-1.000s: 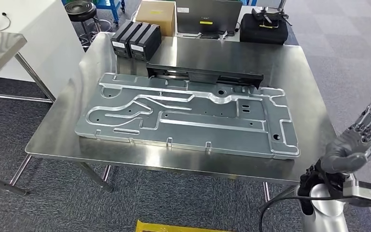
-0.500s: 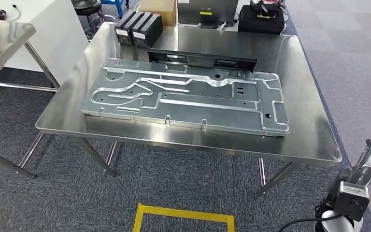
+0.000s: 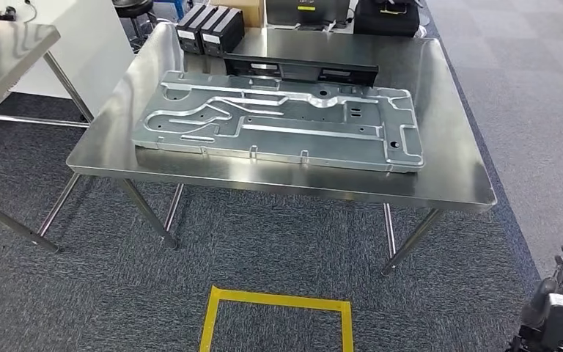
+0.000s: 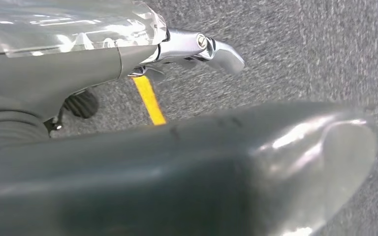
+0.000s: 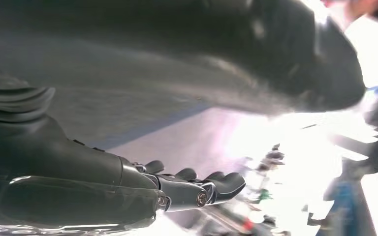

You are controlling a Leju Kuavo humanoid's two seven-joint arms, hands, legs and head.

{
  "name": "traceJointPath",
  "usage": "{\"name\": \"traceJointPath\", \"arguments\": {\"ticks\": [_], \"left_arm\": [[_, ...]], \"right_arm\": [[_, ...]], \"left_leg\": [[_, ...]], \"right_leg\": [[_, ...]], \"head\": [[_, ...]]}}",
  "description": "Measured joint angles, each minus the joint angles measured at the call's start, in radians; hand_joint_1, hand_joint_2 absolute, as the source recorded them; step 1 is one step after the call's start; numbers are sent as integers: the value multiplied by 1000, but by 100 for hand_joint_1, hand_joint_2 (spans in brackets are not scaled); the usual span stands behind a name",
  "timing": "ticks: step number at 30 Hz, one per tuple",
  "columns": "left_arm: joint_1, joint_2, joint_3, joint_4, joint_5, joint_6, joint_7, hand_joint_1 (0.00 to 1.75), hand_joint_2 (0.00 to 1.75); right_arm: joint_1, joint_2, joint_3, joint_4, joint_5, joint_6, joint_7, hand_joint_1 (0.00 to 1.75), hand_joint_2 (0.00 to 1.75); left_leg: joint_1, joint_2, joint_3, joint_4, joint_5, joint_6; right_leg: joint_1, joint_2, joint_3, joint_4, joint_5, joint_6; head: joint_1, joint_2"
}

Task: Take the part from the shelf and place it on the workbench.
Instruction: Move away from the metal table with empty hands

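A large grey machined metal plate (image 3: 278, 128) lies flat on the steel workbench (image 3: 451, 180). A long black part (image 3: 300, 71) lies just behind it. My right hand (image 3: 561, 308) hangs low at the bottom right of the head view, away from the bench and over the carpet. In the right wrist view its fingers (image 5: 197, 189) stretch out with nothing in them. In the left wrist view my left hand (image 4: 177, 162) hangs over the carpet, its thumb large in front and a finger (image 4: 202, 46) straight, holding nothing.
Two black boxes (image 3: 209, 28) and a black case (image 3: 388, 18) stand at the bench's far edge. A second steel table (image 3: 7, 44) is at the left. A yellow taped square (image 3: 275, 323) marks the carpet in front of the bench.
The whole picture has shifted: the camera has drawn back, so the bench looks farther and smaller. My right arm has dropped from beside the bench's edge to low at the bottom right.
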Motion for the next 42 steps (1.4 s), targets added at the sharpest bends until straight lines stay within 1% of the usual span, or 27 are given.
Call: {"name": "traceJointPath", "arguments": {"ticks": [2, 3, 5, 7, 8, 9, 10, 12, 14, 16, 18, 20, 22, 23, 24, 25, 27, 28, 30, 31, 33, 34, 37, 38, 39, 40, 42], "left_arm": [[2, -7, 2, 0, 0, 0, 0, 0, 0], [5, -10, 3, 0, -1, 0, 4, 0, 0], [7, -17, 6, 1, 0, 3, 12, 0, 0], [4, -23, 12, 1, 0, 9, 16, 0, 0], [3, -25, 16, 2, 0, 12, 17, 0, 0], [2, -27, 20, 2, 0, 14, 17, 0, 0], [2, -30, 22, 2, 0, 16, 17, 0, 0], [-2, -32, 24, 1, 1, 18, 17, 0, 0], [-10, -33, 26, 1, 0, 18, 16, 0, 0], [-16, -34, 29, 2, -5, 18, 15, 0, 0], [-15, -40, 33, 2, -12, 19, 14, 0, 0], [-13, -44, 38, 2, -12, 21, 12, 0, 0], [-11, -46, 44, 2, -5, 23, 10, 0, 0], [-10, -47, 46, 2, -1, 25, 10, 0, 0], [-9, -49, 47, 2, 0, 26, 9, 0, 0], [-9, -49, 47, 2, 0, 28, 9, 0, 0], [-9, -50, 48, 2, 0, 29, 8, 0, 0], [-10, -50, 48, 2, 0, 30, 7, 0, 0], [-12, -49, 49, 2, 0, 30, 6, 0, 0], [-12, -49, 50, 2, 0, 31, 5, 0, 0], [-9, -49, 52, 2, -1, 31, 4, 0, 0], [-6, -49, 52, 2, -1, 32, 4, 0, 0], [-3, -51, 53, 3, 0, 32, 4, 0, 0], [-3, -51, 53, 2, 0, 32, 4, 0, 0], [-4, -51, 54, 2, 0, 32, 3, 0, 0], [-4, -51, 54, 2, 0, 32, 3, 0, 0], [-5, -51, 54, 3, 0, 32, 3, 0, 0]], "right_arm": [[-15, 4, -74, 66, -3, 46, 44, 0, 0], [-24, 2, -109, 103, 1, 62, 80, 0, 0], [-47, -16, -182, 209, 37, 82, 138, 0, 0], [-63, -51, -259, 353, 112, 79, 141, 0, 0], [-68, -68, -294, 428, 154, 68, 129, 0, 0], [-73, -82, -325, 500, 192, 55, 116, 0, 0], [-77, -92, -349, 563, 219, 43, 103, 0, 0], [-86, -104, -386, 659, 249, 31, 84, 0, 0], [-96, -112, -411, 725, 268, 26, 87, 0, 0], [-106, -118, -430, 780, 305, 5, 130, 0, 0], [-110, -118, -438, 834, 361, -38, 205, 0, 0], [-110, -108, -439, 896, 420, -94, 294, 0, 0], [-110, -86, -435, 959, 470, -146, 384, 0, 0], [-110, -74, -432, 985, 487, -163, 415, 0, 0], [-110, -60, -429, 1007, 499, -175, 436, 0, 0], [-111, -49, -428, 1024, 505, -180, 447, 0, 0], [-113, -36, -426, 1046, 511, -183, 455, 0, 0], [-116, -34, -426, 1053, 512, -183, 457, 0, 0], [-121, -29, -425, 1065, 515, -182, 461, 0, 0], [-122, -28, -424, 1069, 516, -182, 463, 0, 0], [-121, -25, -424, 1078, 517, -182, 467, 0, 0], [-121, -25, -424, 1081, 517, -182, 468, 0, 0], [-122, -24, -423, 1088, 518, -182, 468, 0, 0], [-122, -23, -423, 1090, 518, -182, 468, 0, 0], [-122, -23, -423, 1092, 518, -182, 468, 0, 0], [-122, -22, -422, 1094, 518, -182, 468, 0, 0], [-122, -21, -422, 1096, 518, -182, 468, 0, 0]], "left_leg": [[3, 1, -6, -1, 12, -12], [5, 0, -13, 10, -6, -17], [8, -4, -36, 84, -101, -23], [8, -6, -57, 210, -199, -24], [8, -6, -57, 261, -212, -23], [8, -6, -43, 286, -200, -21], [6, -7, -14, 279, -171, -16], [-1, -7, 90, 170, -134, 0], [-9, -5, 194, 20, -160, 16], [-13, -4, 227, -52, -179, 24], [-10, -2, 213, -61, -156, 34], [-5, 2, 188, -68, -124, 44], [-5, 3, 153, -66, -97, 47], [-5, 3, 135, -63, -85, 44], [-4, 4, 116, -58, -73, 41], [-2, 5, 95, -50, -62, 36], [1, 6, 53, -27, -46, 24], [2, 7, 36, -13, -41, 17], [2, 9, 14, 6, -28, 3], [3, 9, 9, 9, -19, -4], [7, 8, -1, 16, -20, -19], [10, 5, -9, 37, -49, -24], [14, -5, -37, 188, -207, -31], [13, -6, -40, 242, -236, -31], [13, -6, -34, 280, -240, -30], [12, -7, -15, 290, -221, -27], [9, -7, 68, 214, -162, -15]], "right_leg": [[1, -2, -10, -12, 11, -16], [1, -3, -20, -13, 24, -24], [1, -5, -47, -14, 50, -37], [5, -6, -79, -12, 74, -41], [7, -8, -97, -10, 87, -41], [9, -9, -116, -6, 99, -41], [11, -9, -135, 0, 110, -40], [14, -7, -166, 10, 129, -38], [16, -6, -182, 16, 148, -30], [15, -7, -188, 12, 172, -18], [11, -5, -195, 12, 173, -7], [6, 0, -214, 68, 90, 3], [0, 1, -237, 188, -18, 15], [-4, 1, -241, 245, -39, 21], [-9, 1, -235, 281, -32, 27], [-15, 0, -214, 286, -4, 32], [-26, 1, -121, 197, 39, 41], [-27, 2, -64, 123, 34, 43], [-23, 4, 5, 17, -3, 27], [-17, 5, 9, -1, -10, 15], [-15, 1, -9, -2, 3, -10], [-15, -1, -21, -2, 15, -21], [-8, -4, -71, -1, 55, -38], [-5, -4, -88, 1, 69, -39], [-2, -4, -107, 3, 81, -40], [0, -4, -126, 6, 94, -39], [4, -4, -158, 11, 118, -37]], "head": [[0, 0], [0, 0], [0, 0], [0, 0], [0, 0], [0, 0], [0, 0], [0, 0], [0, 0], [0, 0], [0, 0], [0, 0], [0, 0], [0, 0], [0, 0], [0, 0], [0, 0], [0, 0], [0, 0], [0, 0], [0, 0], [0, 0], [0, 0], [0, 0], [0, 0], [0, 0], [0, 0]]}}
